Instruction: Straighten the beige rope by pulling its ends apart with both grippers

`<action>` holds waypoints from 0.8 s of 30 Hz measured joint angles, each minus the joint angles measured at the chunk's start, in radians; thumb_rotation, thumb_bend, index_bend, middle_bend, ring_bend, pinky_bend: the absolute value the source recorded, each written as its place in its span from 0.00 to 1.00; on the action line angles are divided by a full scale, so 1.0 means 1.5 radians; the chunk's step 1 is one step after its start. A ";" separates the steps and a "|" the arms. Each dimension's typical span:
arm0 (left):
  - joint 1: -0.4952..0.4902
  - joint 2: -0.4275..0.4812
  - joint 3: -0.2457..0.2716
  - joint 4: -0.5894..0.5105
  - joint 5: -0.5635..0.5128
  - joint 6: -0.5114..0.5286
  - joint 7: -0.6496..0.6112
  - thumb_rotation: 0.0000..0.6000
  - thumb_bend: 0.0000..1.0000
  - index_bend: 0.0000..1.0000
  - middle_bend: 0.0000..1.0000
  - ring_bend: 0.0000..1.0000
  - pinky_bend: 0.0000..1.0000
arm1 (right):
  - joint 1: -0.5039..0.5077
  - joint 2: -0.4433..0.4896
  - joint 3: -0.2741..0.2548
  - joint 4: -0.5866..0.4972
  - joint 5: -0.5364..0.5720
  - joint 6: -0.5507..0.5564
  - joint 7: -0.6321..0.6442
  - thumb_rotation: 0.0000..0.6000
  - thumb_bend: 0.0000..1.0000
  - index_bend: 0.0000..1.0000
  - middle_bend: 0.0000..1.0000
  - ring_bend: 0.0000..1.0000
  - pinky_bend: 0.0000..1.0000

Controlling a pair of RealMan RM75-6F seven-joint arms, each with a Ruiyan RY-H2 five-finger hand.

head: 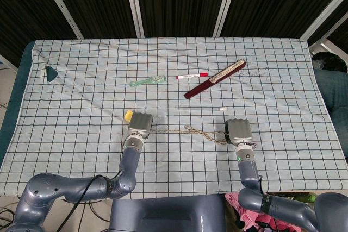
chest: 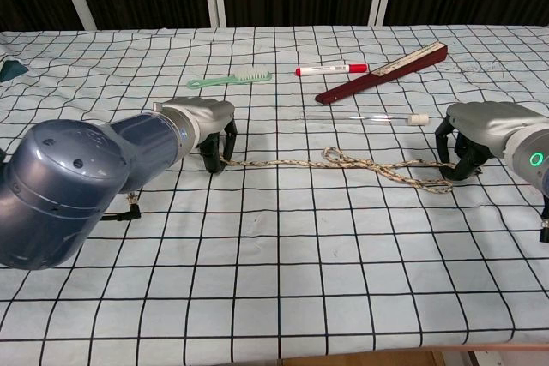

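Pinching down on the beige rope (chest: 343,163) at both ends now: the left hand (chest: 206,126) has its dark fingertips (chest: 210,160) curled onto the rope's left end, and the right hand (chest: 485,135) has its fingers (chest: 463,165) arched down over the right end, though whether those tips actually clamp the cord or just rest on it, I cannot tell from either view. The rope lies on the checked tablecloth (head: 81,150) in the middle of the near half of the table, running fairly taut from the left hand, then bunching into a small loop and a loose kink just beside the right hand.

Around it: a clear tube with a white cap (chest: 369,116) lies just beyond the rope, nearer the right hand, apart from the cord. Farther back toward the far edge sit a red marker (head: 191,75), a green brush (head: 148,81) to its left, and a dark red folded fan (head: 215,79) angled toward the far right corner. All of those are well apart from the rope. A yellow block (head: 129,115) peeks out, touching the far-left side of the left hand in the head view. Off near the far left corner rests a small dark green object (head: 51,73). Nothing lies across the line of the rope between the two hands.
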 measured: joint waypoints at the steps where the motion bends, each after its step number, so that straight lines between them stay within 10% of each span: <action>1: 0.000 0.000 -0.001 0.001 0.000 0.000 0.000 1.00 0.49 0.63 0.89 0.94 0.97 | 0.000 0.000 0.000 0.000 0.000 0.000 0.000 1.00 0.41 0.65 0.89 1.00 1.00; 24: 0.005 0.005 -0.004 -0.002 0.003 -0.002 -0.009 1.00 0.49 0.63 0.90 0.94 0.97 | 0.000 -0.001 0.001 -0.002 -0.002 0.001 0.001 1.00 0.41 0.66 0.89 1.00 1.00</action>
